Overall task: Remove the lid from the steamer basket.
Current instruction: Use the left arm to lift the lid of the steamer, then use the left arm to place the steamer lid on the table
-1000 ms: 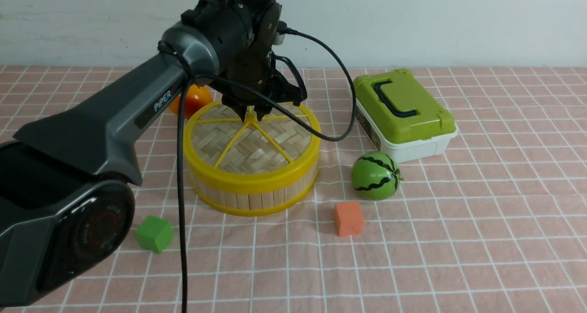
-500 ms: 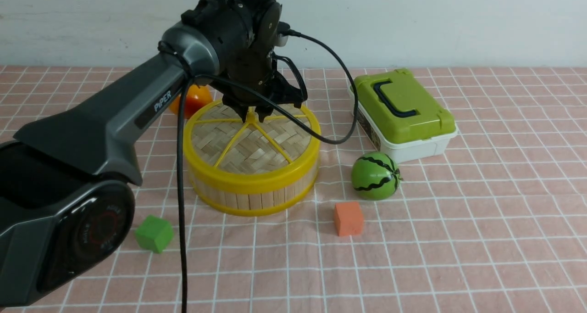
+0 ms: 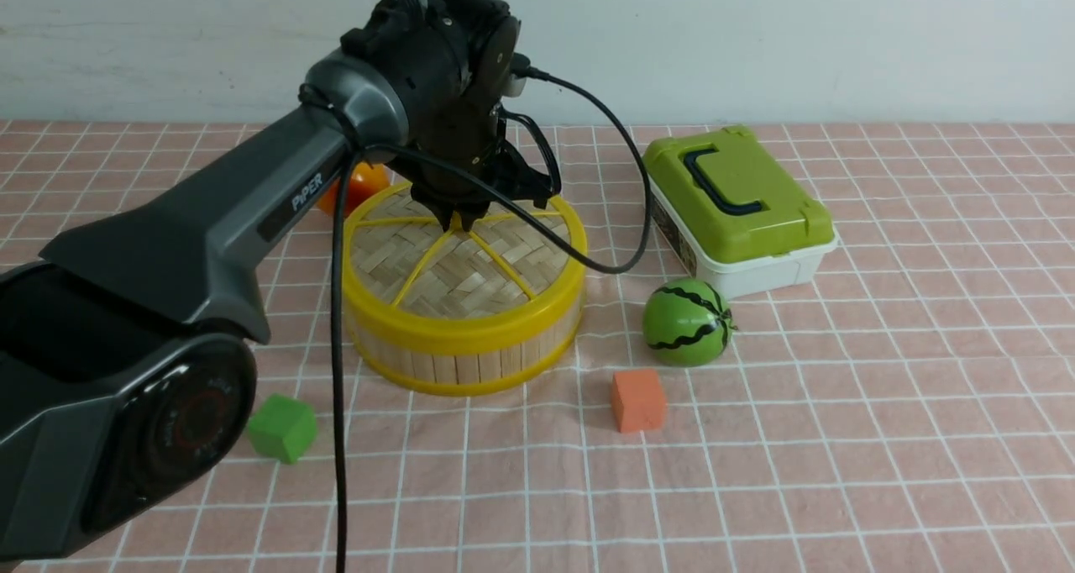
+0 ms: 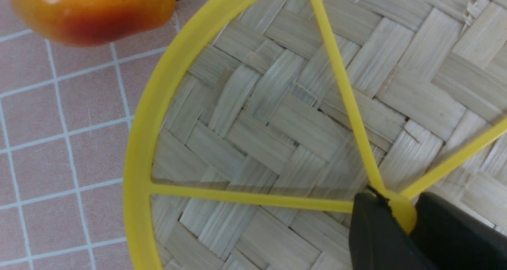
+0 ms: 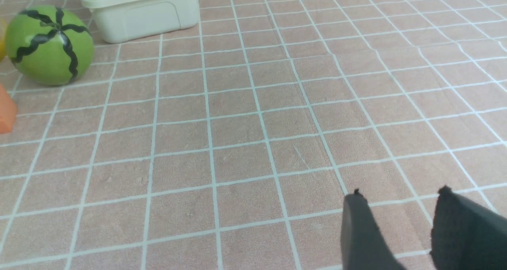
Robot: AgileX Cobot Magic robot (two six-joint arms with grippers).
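The left hand [image 4: 390, 222] is closed on the knob [image 4: 403, 212]; the lid [image 3: 458, 270] still needs lifting off the basket [image 3: 466, 365].

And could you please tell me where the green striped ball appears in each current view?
Front view: the striped ball, right of centre, between the green-lidded box and the orange block.
Left wrist view: not in it.
Right wrist view: near the upper left corner of the picture.
Shared landmark: the pink tiled surface with pale grid lines, in all three.
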